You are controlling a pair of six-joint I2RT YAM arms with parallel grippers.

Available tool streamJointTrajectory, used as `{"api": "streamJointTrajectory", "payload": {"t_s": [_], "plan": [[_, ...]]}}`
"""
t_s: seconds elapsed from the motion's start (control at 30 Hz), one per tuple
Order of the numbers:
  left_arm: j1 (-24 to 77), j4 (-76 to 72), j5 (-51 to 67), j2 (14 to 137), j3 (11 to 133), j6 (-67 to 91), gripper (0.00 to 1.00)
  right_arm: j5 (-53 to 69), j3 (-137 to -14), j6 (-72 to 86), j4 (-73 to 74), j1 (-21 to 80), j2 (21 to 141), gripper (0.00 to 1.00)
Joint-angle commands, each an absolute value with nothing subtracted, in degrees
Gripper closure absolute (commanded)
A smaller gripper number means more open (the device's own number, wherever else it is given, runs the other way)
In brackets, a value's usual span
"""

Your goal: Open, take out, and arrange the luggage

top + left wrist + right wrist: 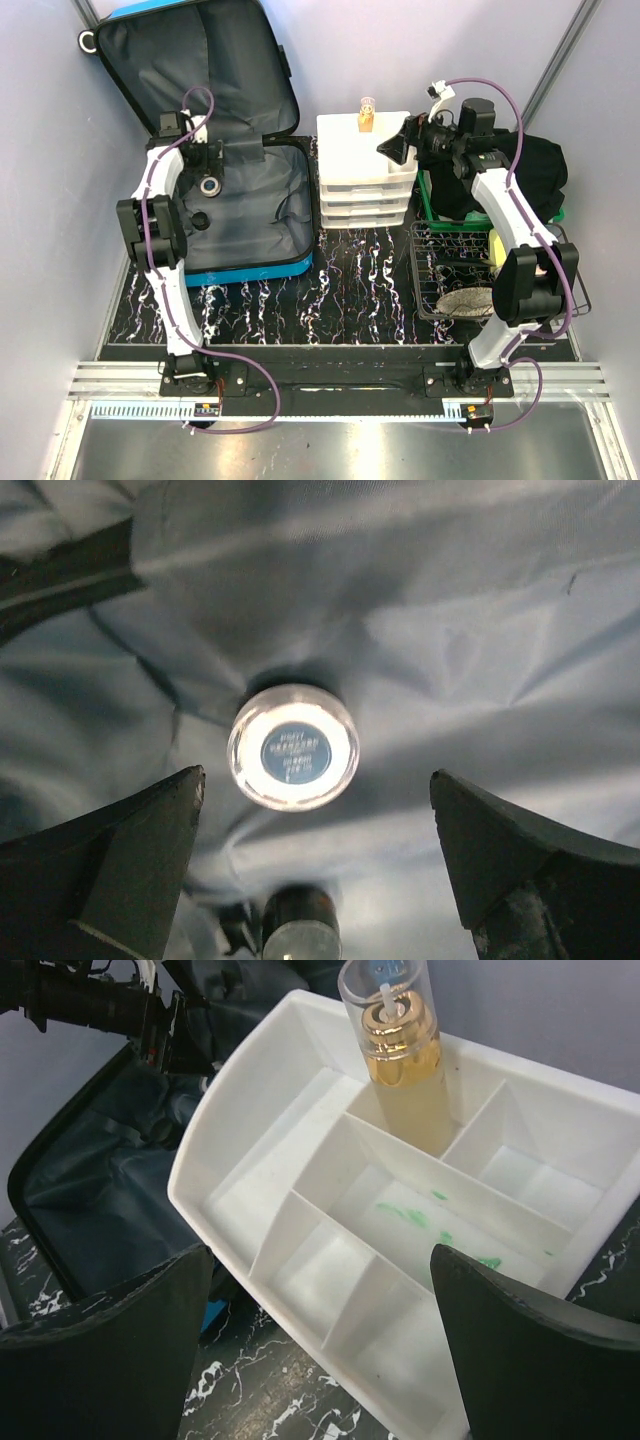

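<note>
We find the luggage (270,215) open at the table's left, its lid propped up at the far side. The left gripper (315,785) hangs over the grey lining, jaws wide apart and empty. Nearest its wrist lies a dark-capped bottle (300,932). Just beyond stands a round jar (293,747), cap up, centred between the fingers and with no long axis to match. We judge a straight descent suffices. Farther right, the right gripper (320,1290), likewise spread and empty, hovers over the organiser (230,1120), well apart from the luggage, so the left arm is nearer.
</note>
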State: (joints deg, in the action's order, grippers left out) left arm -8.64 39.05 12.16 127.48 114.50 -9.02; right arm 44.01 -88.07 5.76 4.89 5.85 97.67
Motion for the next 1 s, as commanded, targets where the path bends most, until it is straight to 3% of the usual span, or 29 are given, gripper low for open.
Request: {"api": "streamJointTrajectory", "payload": {"t_s": [0.0, 0.7, 0.83, 0.97], "plan": [[-7.12, 35.86, 6.15, 131.30, 121.89, -7.38, 0.01, 41.49, -90.88, 1.15, 7.82, 5.80, 93.78, 0.00], [-6.24, 39.02, 0.61, 137.99, 122.96, -9.76, 0.02, 40.25, -94.66, -2.55, 11.25, 5.71, 95.98, 0.00], [-6.42, 38.94, 2.45, 137.11, 121.47, -10.28, 0.11, 40.34, -95.10, -2.29, 11.34, 5.71, 96.33, 0.00], [-6.33, 38.58, 4.22, 136.58, 121.73, -10.63, 0.28, 40.69, -95.19, -1.93, 11.16, 5.63, 96.42, 0.00]]}}
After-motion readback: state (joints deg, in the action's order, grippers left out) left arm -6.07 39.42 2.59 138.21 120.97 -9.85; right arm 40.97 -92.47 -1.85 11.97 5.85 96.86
